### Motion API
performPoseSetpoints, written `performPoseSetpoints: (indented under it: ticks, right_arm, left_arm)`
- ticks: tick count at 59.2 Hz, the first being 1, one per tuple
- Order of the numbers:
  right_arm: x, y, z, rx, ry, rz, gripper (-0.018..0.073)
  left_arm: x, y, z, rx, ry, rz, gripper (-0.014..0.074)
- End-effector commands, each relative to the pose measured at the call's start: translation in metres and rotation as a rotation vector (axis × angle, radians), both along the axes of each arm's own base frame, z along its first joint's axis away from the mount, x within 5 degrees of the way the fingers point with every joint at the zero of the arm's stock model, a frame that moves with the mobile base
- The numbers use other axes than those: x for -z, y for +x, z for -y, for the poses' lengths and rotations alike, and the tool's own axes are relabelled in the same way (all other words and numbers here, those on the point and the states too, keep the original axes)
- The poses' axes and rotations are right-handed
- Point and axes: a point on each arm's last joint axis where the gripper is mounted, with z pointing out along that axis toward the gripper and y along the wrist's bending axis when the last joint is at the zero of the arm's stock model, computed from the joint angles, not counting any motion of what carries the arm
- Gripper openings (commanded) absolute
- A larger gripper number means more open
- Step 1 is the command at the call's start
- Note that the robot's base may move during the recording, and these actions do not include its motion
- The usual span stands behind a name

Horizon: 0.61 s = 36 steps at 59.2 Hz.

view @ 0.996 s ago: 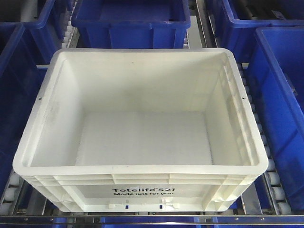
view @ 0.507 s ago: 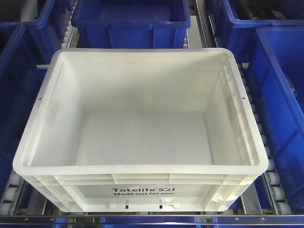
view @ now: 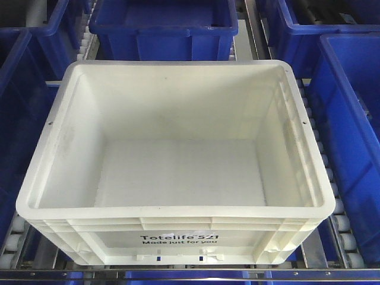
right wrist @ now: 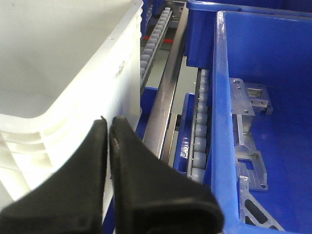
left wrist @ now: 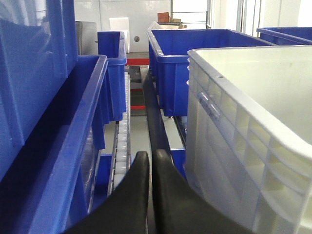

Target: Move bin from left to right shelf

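On the roller shelf [view: 341, 222], one white bin [view: 172, 172] among perhaps five blue bins [view: 163, 27]; both grippers [left wrist: 148, 158] [right wrist: 108, 124] pinched closed, empty.

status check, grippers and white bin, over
Left gripper shut, empty, beside bin left wall. Right gripper shut, empty, at its right wall. Bin unlifted on rollers; blue bins close both sides.

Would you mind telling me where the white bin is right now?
In the front view, the white bin sits centred on the roller track, with blue bins behind and on both sides.

Roller shelf [view: 341, 222] carries white bin [view: 178, 237], blue bins [view: 163, 24].
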Motion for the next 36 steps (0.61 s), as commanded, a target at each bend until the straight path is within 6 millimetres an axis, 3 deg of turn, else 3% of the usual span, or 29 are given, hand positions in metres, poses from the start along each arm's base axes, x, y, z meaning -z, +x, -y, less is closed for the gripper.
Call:
performPoseSetpoints:
  ticks: [1,36]
  right_arm:
    - [-0.0144,-0.0005,-0.0008,-0.011,0.006,0.096,-0.0008]
    - [-0.0144,-0.0005,-0.0008,-0.011,0.006,0.096,-0.0008]
  left_arm:
    - [-0.0001,0.0007,-0.0003,-0.005,-0.013,0.057,-0.0007]
    - [-0.0004,0.0008,-0.0002,-0.005,-0.013,0.057,-0.0007]
